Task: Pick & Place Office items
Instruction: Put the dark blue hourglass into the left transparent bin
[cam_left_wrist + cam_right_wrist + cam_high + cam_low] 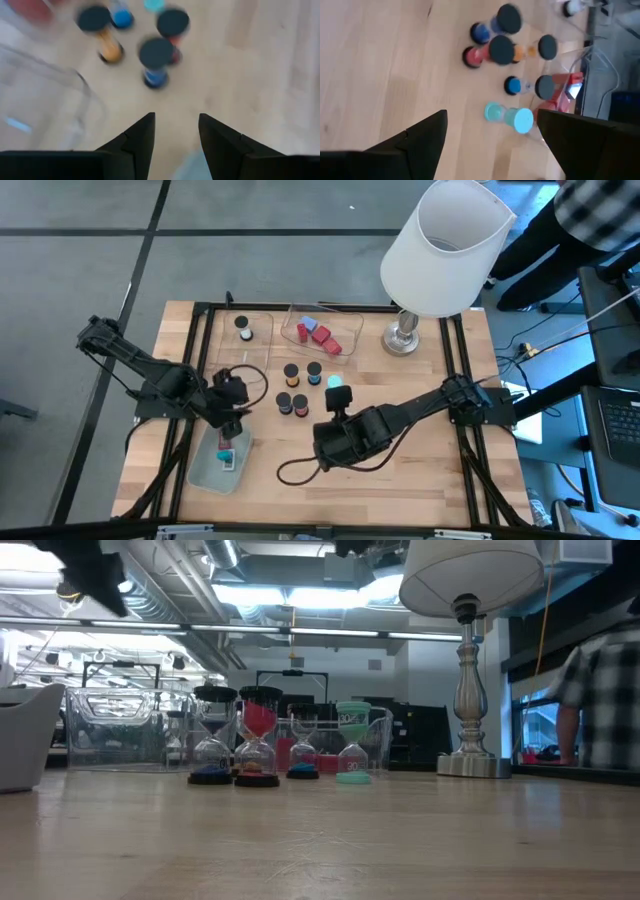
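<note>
the left gripper point(232, 423) hangs over the near-left pale green tray point(205, 472), its 2 dark fingers point(141, 137) a narrow gap apart with nothing between them. a few small pieces, 1 red point(224, 456), lie in that tray below it. the right gripper point(340, 399) stands at mid-table with its jaws spread wide and empty, just beside a teal sand timer point(334, 382).

4 more timers with black caps point(296, 386) stand in a loose group between the 2 grippers, apart from both. red and blue blocks point(316, 333) sit in a clear tray point(348, 320) at the far edge, and a small white piece with a black cap point(244, 328) rests in another clear tray to its left.

only the low view shows the timers point(258, 750) as upright hourglasses with blue, red and teal sand; from overhead they read as round caps. the right wrist view shows the teal one point(509, 117) nearest. a white lamp point(436, 255) stands far right, beside a person in a plaid sleeve point(602, 700).
</note>
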`<state>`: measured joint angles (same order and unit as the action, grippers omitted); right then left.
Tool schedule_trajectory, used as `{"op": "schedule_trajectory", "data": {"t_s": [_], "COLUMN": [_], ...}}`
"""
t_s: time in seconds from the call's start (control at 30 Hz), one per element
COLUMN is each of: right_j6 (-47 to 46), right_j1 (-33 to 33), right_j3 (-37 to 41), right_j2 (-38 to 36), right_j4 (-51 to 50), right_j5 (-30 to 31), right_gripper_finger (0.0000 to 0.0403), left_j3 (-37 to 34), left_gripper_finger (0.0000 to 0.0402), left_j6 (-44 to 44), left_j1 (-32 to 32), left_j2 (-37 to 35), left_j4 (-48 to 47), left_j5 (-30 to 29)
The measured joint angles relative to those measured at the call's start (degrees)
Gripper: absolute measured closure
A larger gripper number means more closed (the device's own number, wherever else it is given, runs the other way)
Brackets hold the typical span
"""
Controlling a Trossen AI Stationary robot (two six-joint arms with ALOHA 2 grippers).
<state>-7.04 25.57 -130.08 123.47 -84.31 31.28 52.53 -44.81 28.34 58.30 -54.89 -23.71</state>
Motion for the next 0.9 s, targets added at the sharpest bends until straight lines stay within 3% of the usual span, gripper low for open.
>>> {"op": "schedule_trajectory", "data": {"t_s": [0.2,0.3,0.43,0.67,0.9], "right_j6": [-2.27,-4.63,-9.42,-14.91,-15.06], "right_j1": [-2.90,-3.68,-4.12,-4.09,-4.53], "right_j3": [1.77,9.09,26.80,62.59,86.87], "right_j2": [-3.82,-9.38,-21.84,-46.97,-64.93], "right_j4": [-5.07,-3.43,4.99,32.22,53.14], "right_j5": [0.93,3.34,7.16,7.31,10.16], "right_gripper_finger": [0.0093,0.0093,0.0093,0.0093,0.0093], "left_j3": [0.00,0.00,-0.02,-0.02,-0.02], "left_gripper_finger": [0.0252,0.0253,0.0249,0.0232,0.0202], "left_j6": [9.52,11.68,11.71,11.63,11.60], "left_j1": [0.02,0.00,0.00,0.00,-1.22], "left_j2": [0.02,0.03,0.04,0.04,0.04], "left_j4": [1.05,1.12,1.14,1.16,3.58], "left_j5": [-11.38,-14.05,-15.87,-16.63,-16.60]}}
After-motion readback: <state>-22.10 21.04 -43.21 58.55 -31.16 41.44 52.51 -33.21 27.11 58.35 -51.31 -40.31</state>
